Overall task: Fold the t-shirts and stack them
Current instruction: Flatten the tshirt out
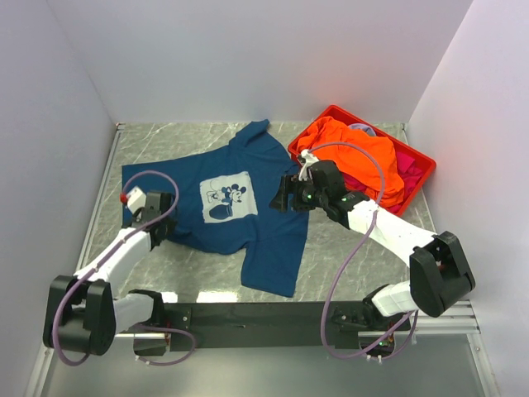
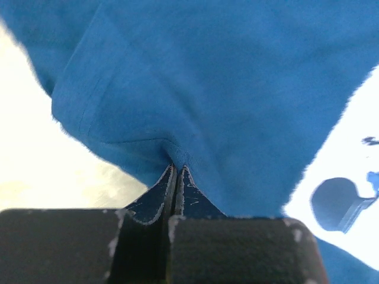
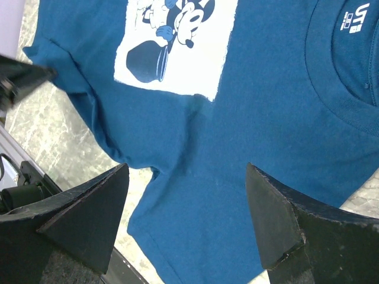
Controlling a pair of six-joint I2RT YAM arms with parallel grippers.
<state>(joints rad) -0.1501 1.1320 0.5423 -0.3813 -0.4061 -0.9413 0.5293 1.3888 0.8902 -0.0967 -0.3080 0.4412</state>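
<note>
A navy-blue t-shirt with a pale cartoon-mouse print lies spread flat on the table, collar to the right. My left gripper is at the shirt's left edge, shut on a pinch of blue cloth; in the left wrist view the fingertips meet with fabric bunched between them. My right gripper hovers open over the shirt's right side. In the right wrist view its fingers straddle the cloth below the collar without gripping it. An orange t-shirt and magenta ones are piled in the crate.
The red plastic crate stands at the back right, close behind the right arm. White walls enclose the table on three sides. A black rail with the arm bases runs along the near edge.
</note>
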